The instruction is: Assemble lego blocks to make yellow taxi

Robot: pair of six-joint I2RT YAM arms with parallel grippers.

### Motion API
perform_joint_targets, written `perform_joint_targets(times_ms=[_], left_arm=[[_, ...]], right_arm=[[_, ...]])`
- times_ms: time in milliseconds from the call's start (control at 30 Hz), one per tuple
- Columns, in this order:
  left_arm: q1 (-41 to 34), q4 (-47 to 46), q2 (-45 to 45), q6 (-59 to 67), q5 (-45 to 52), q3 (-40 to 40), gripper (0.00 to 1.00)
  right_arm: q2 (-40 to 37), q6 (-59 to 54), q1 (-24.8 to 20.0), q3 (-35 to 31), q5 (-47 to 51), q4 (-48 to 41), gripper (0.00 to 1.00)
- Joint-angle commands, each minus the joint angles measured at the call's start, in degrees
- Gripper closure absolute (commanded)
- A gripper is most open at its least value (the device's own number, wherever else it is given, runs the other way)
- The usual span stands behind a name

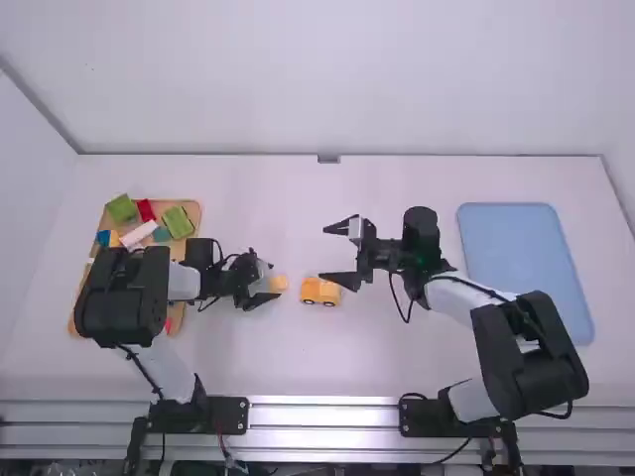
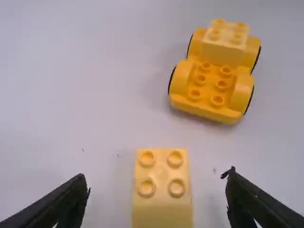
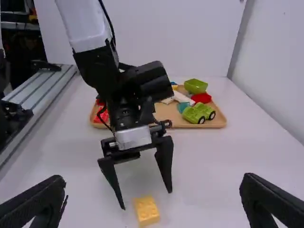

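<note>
My left gripper (image 1: 270, 282) is low over the table, left of the middle. In the left wrist view the left gripper (image 2: 156, 178) stands open, its fingers on either side of a loose yellow brick (image 2: 162, 190) with gaps between. The yellow wheeled base (image 1: 319, 291) stands just right of that brick (image 1: 279, 283); in the left wrist view this base (image 2: 213, 90) carries a pale yellow brick (image 2: 226, 42) at one end. Open and holding nothing, my right gripper (image 1: 325, 253) is near the wheeled base. The right wrist view shows the right gripper (image 3: 154, 183) facing the left one, with the loose brick (image 3: 146, 210) by the left fingertips.
A wooden tray (image 1: 195, 220) with green, red, white and blue pieces lies at the left, partly under the left arm. At the right is an empty blue tray (image 1: 524, 260), near the right arm. A wall stands behind the table's far edge.
</note>
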Motion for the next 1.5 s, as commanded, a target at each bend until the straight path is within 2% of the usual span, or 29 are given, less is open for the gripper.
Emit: perform_joint_targets(times_ms=[0,67,167,200,300,333,433,533,567,600,667,700,967,1033,1167,1300,1367,1467], left_arm=[[0.2,-0.4,2.0,-1.9,0.7,0.5,0.25],[-0.3,0.0,3.3,-1.8,0.7,1.0,0.26],[-1.1,-0.2,4.2,-0.8,0.7,1.5,0.34],[-1.4,-0.2,4.2,-0.8,0.7,1.6,0.43],[-1.6,-0.2,4.2,-0.8,0.7,2.3,0.52],[-1.5,-0.2,4.2,-0.8,0.7,2.5,0.6],[-1.3,-0.2,4.1,-0.8,1.4,3.0,0.65],[-1.2,-0.4,4.1,-0.8,5.5,3.7,0.8],[-1.2,-0.4,4.1,-0.8,5.7,3.7,0.81],[-1.3,-0.4,4.1,-0.8,7.4,4.0,0.87],[-1.3,-0.4,4.1,-0.8,8.3,4.3,0.88],[-1.3,-0.3,3.9,-0.8,8.7,4.3,0.92],[-1.8,-6.6,-2.7,-0.2,10.6,4.1,0.92],[-3.3,-10.6,-5.8,2.5,8.4,4.2,0.92],[-6.8,-15.2,-8.9,2.9,4.7,5.6,0.91],[-12.3,-19.4,-9.8,2.9,-1.8,7.9,0.94],[-14.5,-20.0,-9.8,2.8,-4.3,8.6,0.97],[-17.0,-19.8,-9.7,2.8,-7.8,9.2,0.98]], right_arm=[[0.0,0.4,0.1,-0.1,-0.3,0.2,0.02],[0.0,0.4,0.0,-0.1,-0.3,0.2,0.02],[0.0,0.4,0.0,-0.1,-0.3,0.2,0.02],[0.0,0.5,0.0,-0.1,-0.4,0.2,0.02],[0.0,0.4,0.0,-0.1,-0.3,0.1,0.02],[0.0,0.4,0.1,-0.1,-0.3,-0.2,0.02],[0.0,0.2,0.0,-0.1,-0.3,-1.5,0.02],[0.0,0.3,-0.4,-0.1,0.3,-4.0,0.02],[0.0,0.2,-0.4,-0.1,0.3,-4.1,0.02],[0.0,0.2,-1.1,-0.1,-0.1,-5.2,0.02],[0.0,0.3,-1.6,-0.1,-0.7,-6.3,0.01],[0.0,0.5,-2.2,-0.1,-0.7,-7.3,0.02],[0.0,-4.0,-3.8,-2.1,2.2,-13.7,0.02],[-0.4,-6.8,-3.8,-4.0,6.8,-11.9,0.02],[-3.8,-5.1,-3.6,-8.0,12.5,-7.3,0.02],[-7.5,-4.9,-2.2,-12.8,22.4,-7.9,0.02],[-6.8,-7.0,-0.6,-15.6,25.7,-7.3,0.02],[-2.7,-11.6,2.8,-19.1,24.9,-0.5,0.02]])
